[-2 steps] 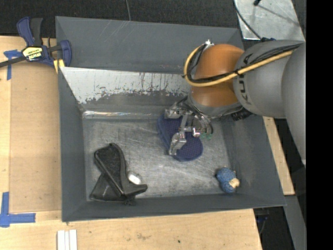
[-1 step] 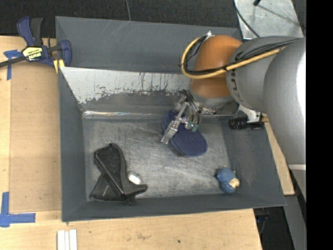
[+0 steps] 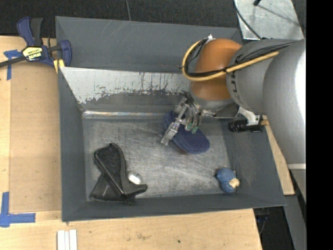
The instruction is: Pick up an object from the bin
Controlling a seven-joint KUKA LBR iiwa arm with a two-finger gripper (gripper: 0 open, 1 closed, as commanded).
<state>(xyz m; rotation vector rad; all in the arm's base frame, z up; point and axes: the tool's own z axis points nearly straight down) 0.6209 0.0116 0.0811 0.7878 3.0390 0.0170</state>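
A grey metal bin, seen from above. Nearest, by its front left corner, lies a black angular object with a small white piece against its right side. Near the front right corner sits a small blue lump with a tan end, well apart from the rest. Farther back, right of the floor's middle, lies a dark blue rounded thing. The gripper is down over that thing's back left part. Whether it is open or closed, or has hold of anything, cannot be told. Behind it the arm, with an orange cover at its wrist, reaches in over the bin's right edge.
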